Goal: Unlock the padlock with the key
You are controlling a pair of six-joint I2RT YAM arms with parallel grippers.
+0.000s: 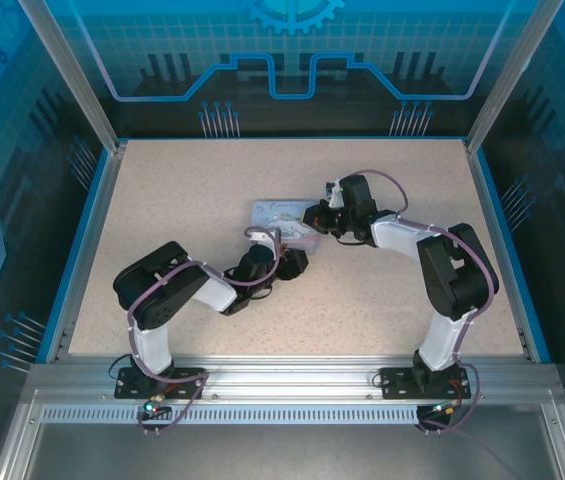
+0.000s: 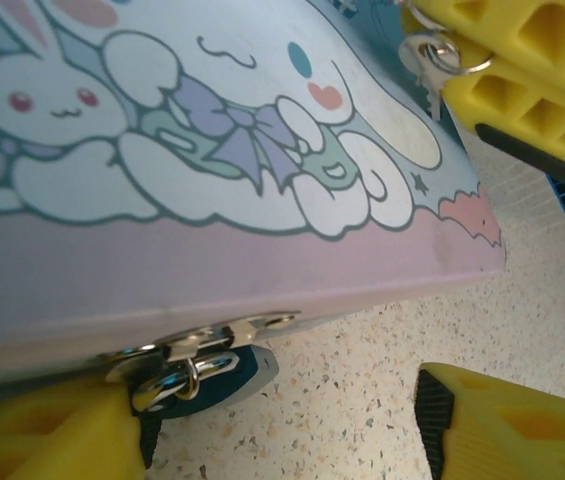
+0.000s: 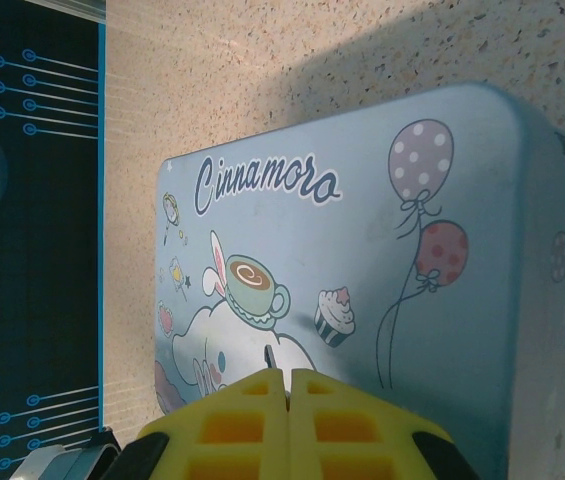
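Right tool (image 3: 288,380) clamped on the key (image 2: 424,70) over the tin's (image 2: 262,250) right end, left tool (image 2: 282,420) jaws apart astride the padlock (image 2: 212,375), hanging apparently locked from the hasp (image 2: 232,330) on the tin's near side, low by the counter (image 2: 362,400); key insertion and turn both not yet done.

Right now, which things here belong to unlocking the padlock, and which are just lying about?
In the job: padlock, hanging from a hasp; key, pinched in the right fingers; left fingers, open either side of the padlock.
Just there: cartoon tin; speckled table.
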